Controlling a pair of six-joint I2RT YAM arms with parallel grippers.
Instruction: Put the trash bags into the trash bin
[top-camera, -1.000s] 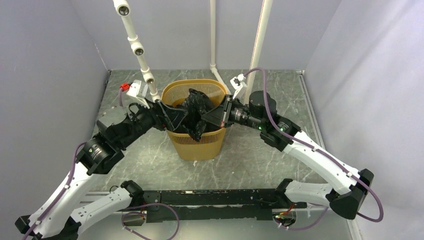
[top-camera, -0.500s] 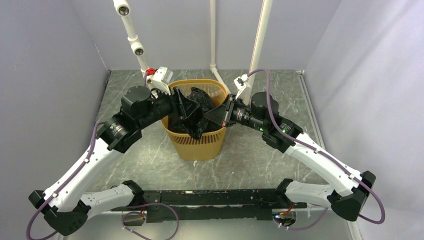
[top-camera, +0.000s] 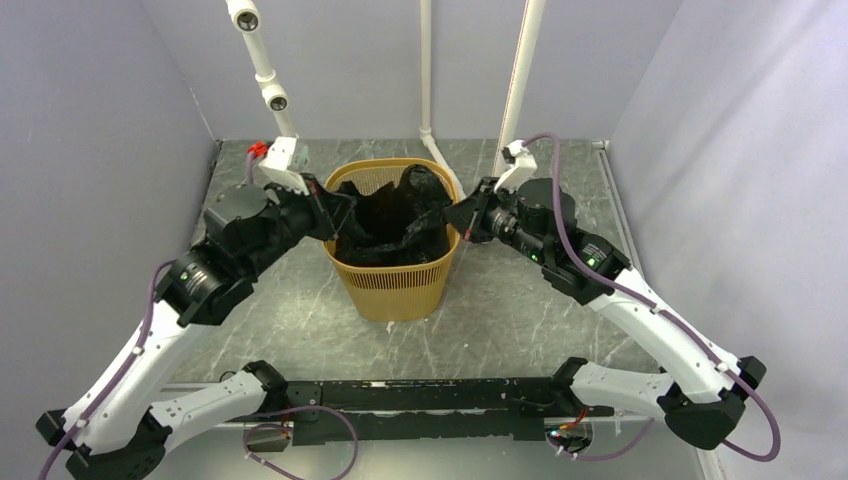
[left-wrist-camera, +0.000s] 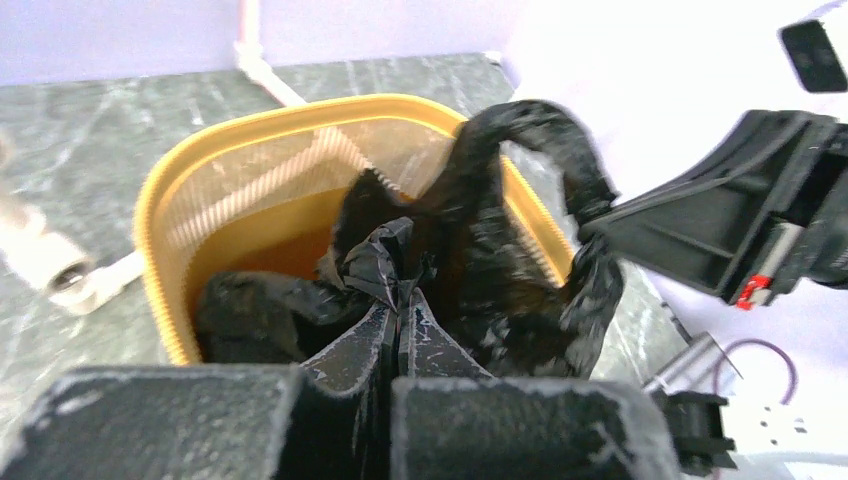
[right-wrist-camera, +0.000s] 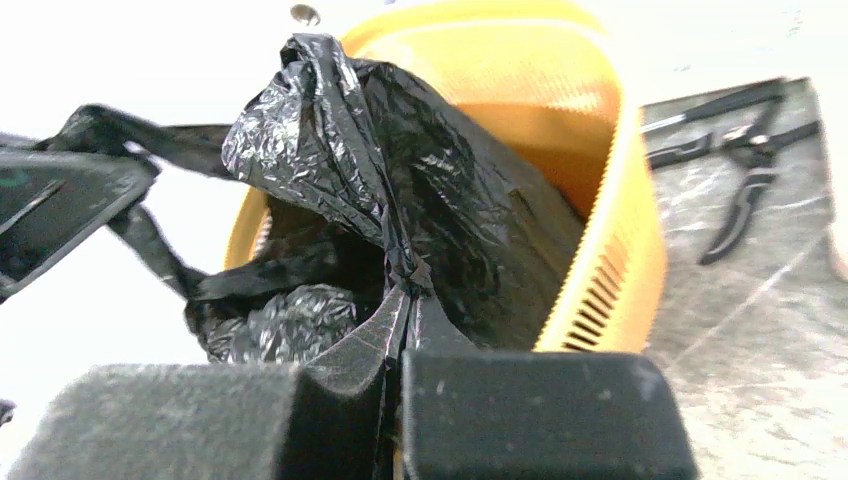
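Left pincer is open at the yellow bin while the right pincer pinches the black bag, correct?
No: the left pincer is shut on the black bag, as the left wrist view shows. The right pincer does pinch it at the yellow bin.

A robotics lab cell: lilac panels (top-camera: 100, 120) wall in a marbled worktop (top-camera: 500, 310), camera-carrying white pipes (top-camera: 262, 70) at its back, robot arms (top-camera: 150, 350) at its near edge.

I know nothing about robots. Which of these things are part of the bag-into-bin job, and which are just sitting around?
Part of the job:
- black trash bag
- yellow-orange trash bin
- left gripper and right gripper, each pinching the bag

Just there:
- white pipes behind the bin
- grey marbled table
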